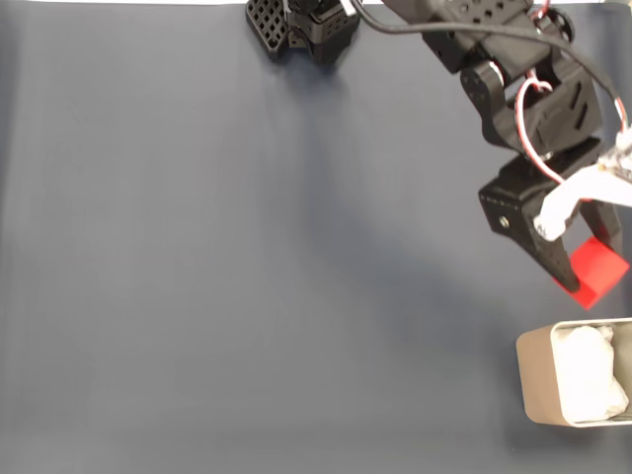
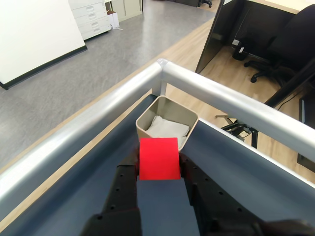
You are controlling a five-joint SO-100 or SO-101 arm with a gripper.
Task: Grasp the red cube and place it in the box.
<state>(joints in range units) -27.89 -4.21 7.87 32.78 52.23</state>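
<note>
The gripper (image 1: pixel 591 269) has its jaws clamped on the red cube (image 2: pixel 158 158), seemingly lifted off the table (image 1: pixel 247 276), near the box (image 1: pixel 538 380).

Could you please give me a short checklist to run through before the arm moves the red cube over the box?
1. Grasp: end effector shut on the red cube, ok.
2. Cube seated squarely between the fingers in the wrist view: ok.
3. Cube above the box opening: not ok, it is short of the rim in the fixed view.
4. Box opening unobstructed, with white paper lining inside: ok.
5. Cube height clears the rim: cannot tell.
</note>
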